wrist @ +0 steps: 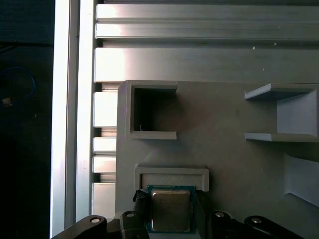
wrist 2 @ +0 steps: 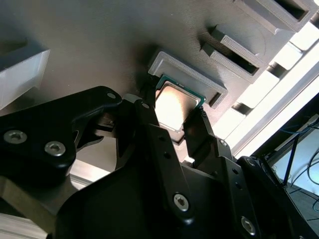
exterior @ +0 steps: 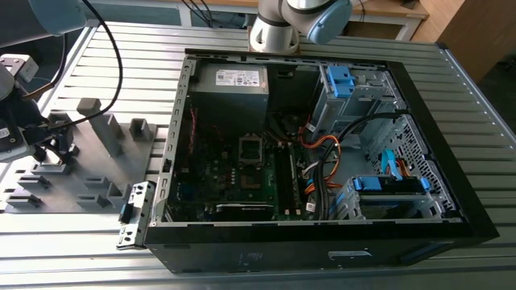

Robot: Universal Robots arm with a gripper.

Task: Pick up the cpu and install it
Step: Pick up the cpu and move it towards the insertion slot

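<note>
Count: 1 cpu [wrist: 171,211]. 1 hand [wrist 2: 174,112] w/ 2 fingers [wrist 2: 149,124]. 2 robot arms [exterior: 294,21]. 1 grey tray [exterior: 89,151], several raised blocks on it, exact no. unclear. 1 open PC case [exterior: 282,257]; inside approx.: 1 motherboard [exterior: 234,175], 1 power-supply box [exterior: 229,81], 2 blue drive brackets [exterior: 339,78], 1 orange cable bundle [exterior: 322,145]. 1 slatted worktop [exterior: 460,78].

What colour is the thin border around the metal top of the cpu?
Green, around a dull silvery top; the cpu shows best in the first wrist view.

Open computer case [exterior: 282,254] (beside grey tray [exterior: 89,166]).
</note>
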